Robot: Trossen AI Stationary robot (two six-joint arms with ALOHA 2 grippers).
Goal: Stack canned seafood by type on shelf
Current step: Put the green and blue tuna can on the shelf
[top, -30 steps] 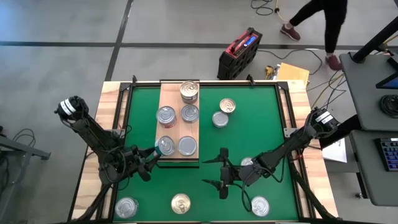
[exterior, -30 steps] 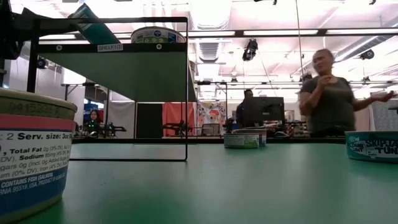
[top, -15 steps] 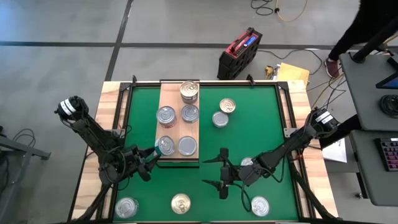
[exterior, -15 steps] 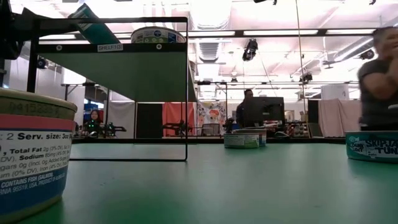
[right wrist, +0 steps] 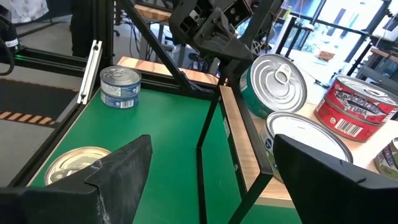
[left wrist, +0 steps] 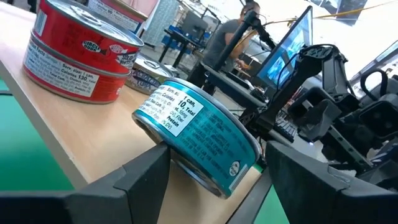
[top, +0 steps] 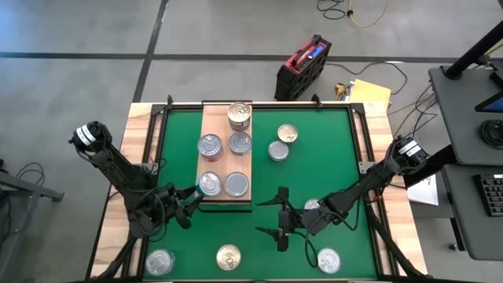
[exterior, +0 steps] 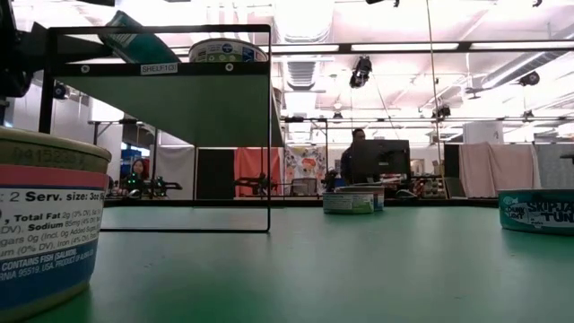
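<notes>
The left gripper (top: 191,199) grips a teal tin (left wrist: 198,132), tilted, over the near-left corner of the shelf (top: 226,156). Level the tin before release. The right gripper (top: 280,218) waits open, beside the shelf's near edge, holding nothing.

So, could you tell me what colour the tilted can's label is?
Teal, with white print; the can shows best in the left wrist view.

the left gripper (left wrist: 208,180) holds a tilted round teal-labelled metal tin (left wrist: 198,134) between its two dark fingers (left wrist: 140,177), over the edge of the light wooden board (left wrist: 50,130). farther along the board stand two stacked red-labelled tins (left wrist: 81,53), with a low blue-labelled tin (left wrist: 149,73) beside them.
</notes>
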